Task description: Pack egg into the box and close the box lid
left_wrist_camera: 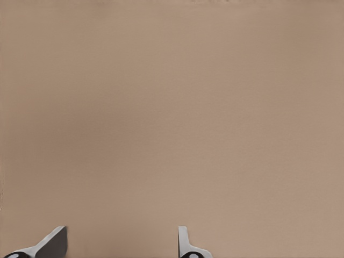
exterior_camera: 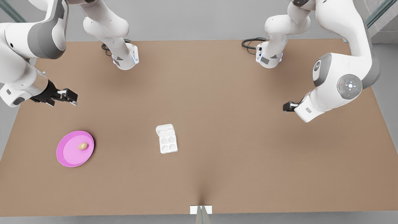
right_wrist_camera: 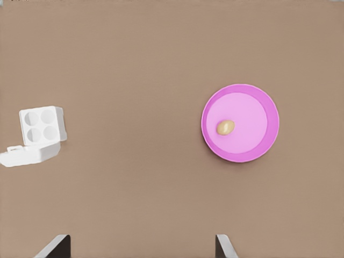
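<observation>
egg [exterior_camera: 83,146] lies on the plate [exterior_camera: 67,158], well apart from the open, empty box [exterior_camera: 168,144], with the right gripper [exterior_camera: 69,97] nearest, above the bare table, fingers spread and empty; left gripper [exterior_camera: 287,106] waits far off, likewise open.
</observation>
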